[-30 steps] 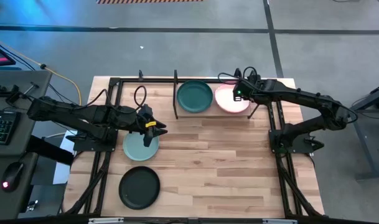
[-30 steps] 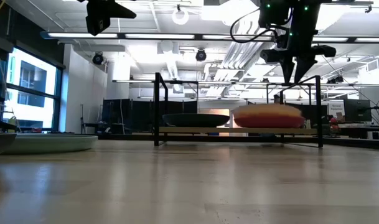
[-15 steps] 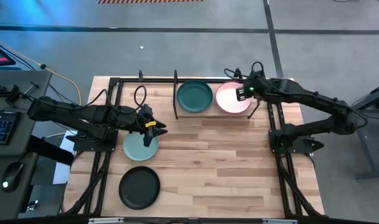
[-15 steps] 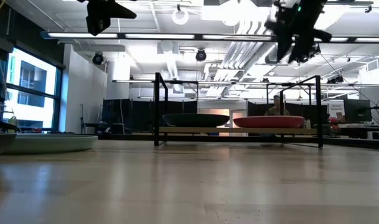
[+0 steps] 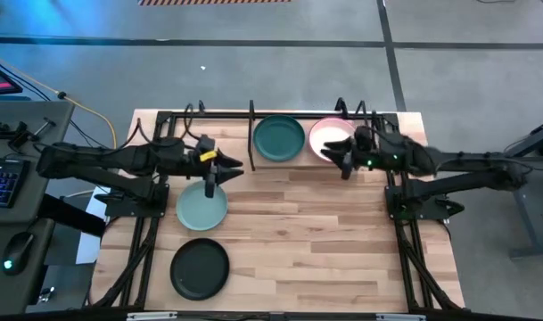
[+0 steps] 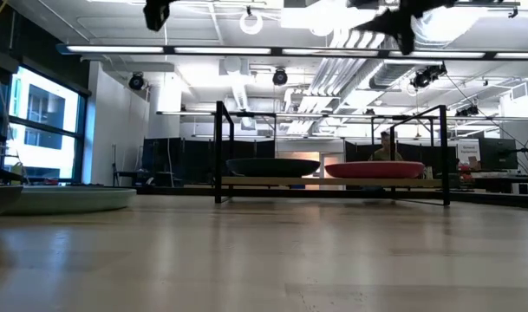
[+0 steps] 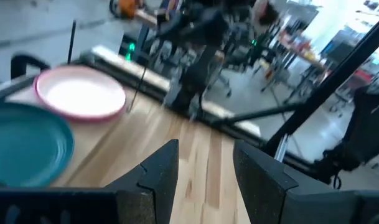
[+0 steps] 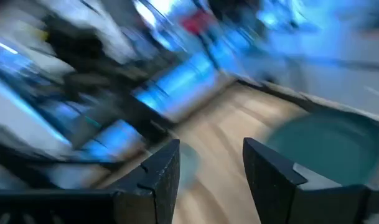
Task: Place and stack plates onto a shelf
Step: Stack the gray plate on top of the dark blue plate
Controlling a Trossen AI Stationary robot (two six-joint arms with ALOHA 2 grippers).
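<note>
Teal plate & pink plate on shelf; sage plate, black plate on surface. Both grippers' fingers apart, empty. Next: lower left gripper squarely over sage rim, grip firmly.

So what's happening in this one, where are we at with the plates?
Two plates are on the shelf: the teal plate and, beside it, the pink plate. The right gripper is empty and open at the pink plate's front edge. The left gripper, also empty and open, is above the table near the sage green plate. That plate and the black plate are on the table, not yet shelved.
</note>
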